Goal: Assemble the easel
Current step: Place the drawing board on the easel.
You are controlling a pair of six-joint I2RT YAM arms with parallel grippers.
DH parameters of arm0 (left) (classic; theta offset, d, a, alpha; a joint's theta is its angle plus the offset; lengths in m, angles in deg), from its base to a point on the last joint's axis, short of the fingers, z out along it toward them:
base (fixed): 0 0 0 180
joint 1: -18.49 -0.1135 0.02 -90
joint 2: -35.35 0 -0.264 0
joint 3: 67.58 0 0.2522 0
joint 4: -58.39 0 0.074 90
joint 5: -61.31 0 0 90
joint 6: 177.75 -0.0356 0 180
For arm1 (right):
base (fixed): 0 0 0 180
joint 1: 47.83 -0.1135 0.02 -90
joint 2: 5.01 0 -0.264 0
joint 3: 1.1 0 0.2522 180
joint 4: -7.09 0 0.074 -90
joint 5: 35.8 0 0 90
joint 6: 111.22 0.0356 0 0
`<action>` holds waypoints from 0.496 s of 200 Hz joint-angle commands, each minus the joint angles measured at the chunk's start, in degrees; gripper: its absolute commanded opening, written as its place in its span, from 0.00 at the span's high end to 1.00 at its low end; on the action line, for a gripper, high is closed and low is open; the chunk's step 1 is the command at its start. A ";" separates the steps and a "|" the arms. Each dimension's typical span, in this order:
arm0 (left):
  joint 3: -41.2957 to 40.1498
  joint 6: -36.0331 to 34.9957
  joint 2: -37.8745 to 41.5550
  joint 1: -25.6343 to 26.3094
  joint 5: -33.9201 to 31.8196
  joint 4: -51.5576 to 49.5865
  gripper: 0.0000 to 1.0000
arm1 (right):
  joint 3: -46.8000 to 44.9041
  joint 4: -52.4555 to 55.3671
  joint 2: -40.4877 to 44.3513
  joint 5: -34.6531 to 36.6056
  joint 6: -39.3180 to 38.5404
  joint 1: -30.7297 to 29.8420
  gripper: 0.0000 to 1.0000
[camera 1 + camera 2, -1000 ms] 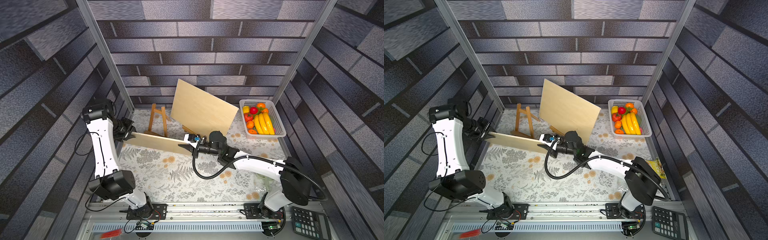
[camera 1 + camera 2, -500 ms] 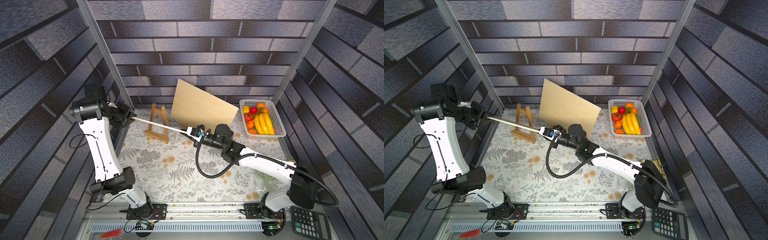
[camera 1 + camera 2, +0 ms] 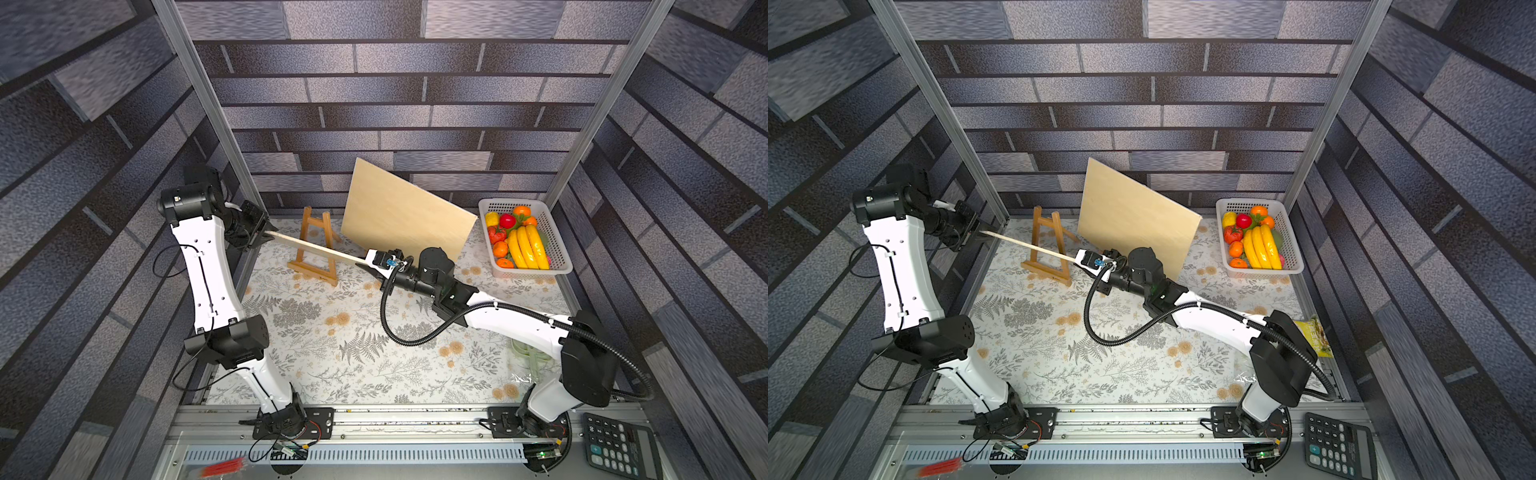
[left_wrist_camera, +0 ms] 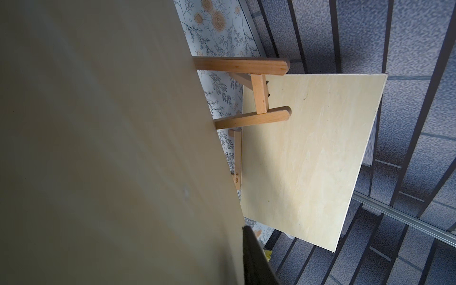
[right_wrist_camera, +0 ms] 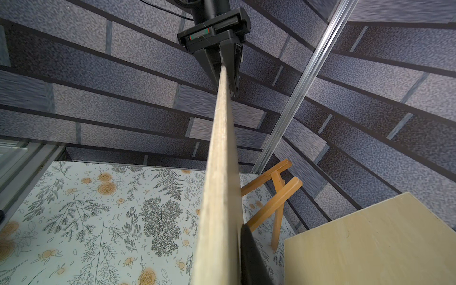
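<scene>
In both top views a thin panel [image 3: 320, 248] [image 3: 1017, 242] was seen edge-on, as little more than a pale line. It was carried clear of the table [image 3: 332, 332] between the two arms and crossed in front of the small easel [image 3: 311, 272], which stood upright near the back left corner.

The panel's broad face was shown only in the left wrist view, where most of the picture was filled by it. There just one dark finger [image 4: 254, 261] of the left gripper was caught, cut off at the edge. The clamp itself was given by the right wrist view: the left gripper [image 5: 223, 82] was seen at the panel's far end, jaws pressed onto its thickness.

The right gripper [image 3: 371, 262] was pinched on the opposite end, and only one finger [image 5: 251, 259] was taken in by its own camera.

A large board [image 3: 403, 216] leaned at the back. What it rested on was hidden behind the right arm, and in both wrist views the easel's lower part was covered by the panel.
</scene>
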 commanded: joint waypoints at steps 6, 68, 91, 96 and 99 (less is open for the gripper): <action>7.29 18.23 -1.63 -3.71 9.45 -12.47 1.00 | 0.17 -1.19 -1.33 -7.79 17.56 -2.11 1.00; 9.88 17.38 -6.20 -3.75 8.44 -12.47 0.70 | -0.82 -6.21 -4.49 -7.46 22.93 -1.49 1.00; 9.14 16.52 -6.58 -4.13 8.35 -12.47 0.58 | -1.77 -9.65 -5.84 -7.81 26.84 -0.06 1.00; 9.08 16.35 -6.56 -4.36 8.39 -12.48 0.55 | -1.72 -9.73 -6.07 -7.90 27.03 0.15 1.00; 9.05 16.30 -6.64 -4.51 8.38 -12.47 0.53 | -1.62 -9.73 -6.26 -7.98 27.18 0.29 1.00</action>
